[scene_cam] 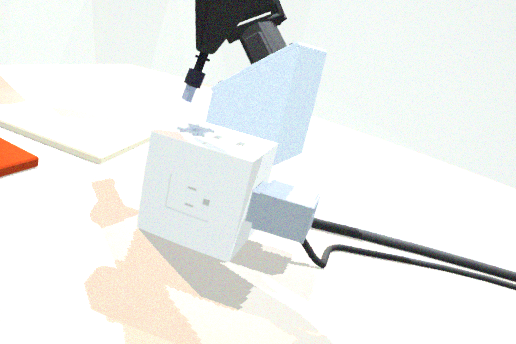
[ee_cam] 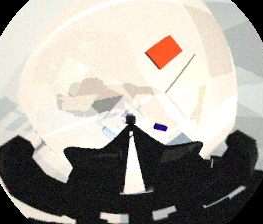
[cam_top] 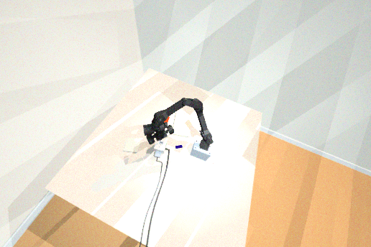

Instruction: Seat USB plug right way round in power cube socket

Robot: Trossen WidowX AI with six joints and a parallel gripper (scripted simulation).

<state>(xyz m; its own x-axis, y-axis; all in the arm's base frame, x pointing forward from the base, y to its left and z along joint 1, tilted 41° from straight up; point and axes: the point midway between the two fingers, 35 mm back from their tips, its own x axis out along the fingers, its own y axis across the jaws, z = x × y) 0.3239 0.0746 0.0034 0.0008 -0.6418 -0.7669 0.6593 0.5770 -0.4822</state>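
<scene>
My pincer (scene_cam: pixel 191 87) was clamped on the USB plug (scene_cam: pixel 190 85), out of its socket and hanging above the power cube (scene_cam: pixel 200 191) mid-bench. Extraction looked done; reinserting it correctly, releasing and retreating remained.

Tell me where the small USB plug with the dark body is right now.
In the exterior view, the small dark-bodied USB plug hangs pinched in the black gripper, out of the socket, above the white power cube's top left edge.
</scene>
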